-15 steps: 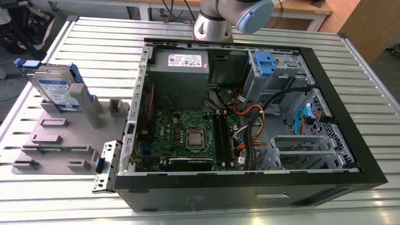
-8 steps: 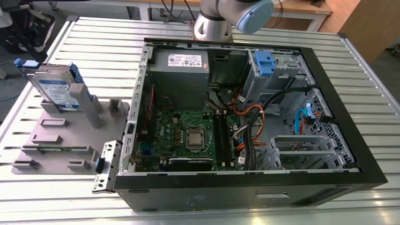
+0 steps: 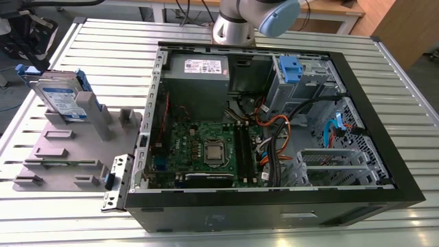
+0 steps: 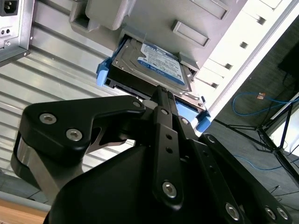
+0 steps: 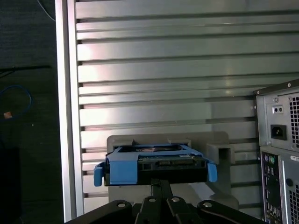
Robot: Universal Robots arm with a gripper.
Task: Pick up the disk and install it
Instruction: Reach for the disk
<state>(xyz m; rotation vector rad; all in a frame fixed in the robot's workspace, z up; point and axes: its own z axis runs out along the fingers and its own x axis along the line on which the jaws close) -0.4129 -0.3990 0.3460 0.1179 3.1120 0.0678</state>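
Note:
The disk (image 3: 61, 98) is a silver drive with a blue-and-white label and blue side rails. It stands on edge in a slot of the grey holder (image 3: 65, 154) on the table, at the exterior view's left. In both wrist views my gripper (image 4: 161, 93) (image 5: 161, 186) is shut with nothing between its fingers. It is apart from the disk (image 4: 156, 63) (image 5: 154, 165) and points toward it. The first wrist view meets the disk edge-on, blue rails at both ends. The arm (image 3: 250, 20) enters at the far edge of the exterior view.
The open black computer case (image 3: 384, 128) lies on the slatted metal table (image 3: 103, 51). Inside are a grey power-supply box (image 3: 199, 69), a silver cage with a blue latch (image 3: 291, 69), a green motherboard (image 3: 205, 149) and loose cables (image 3: 274, 134).

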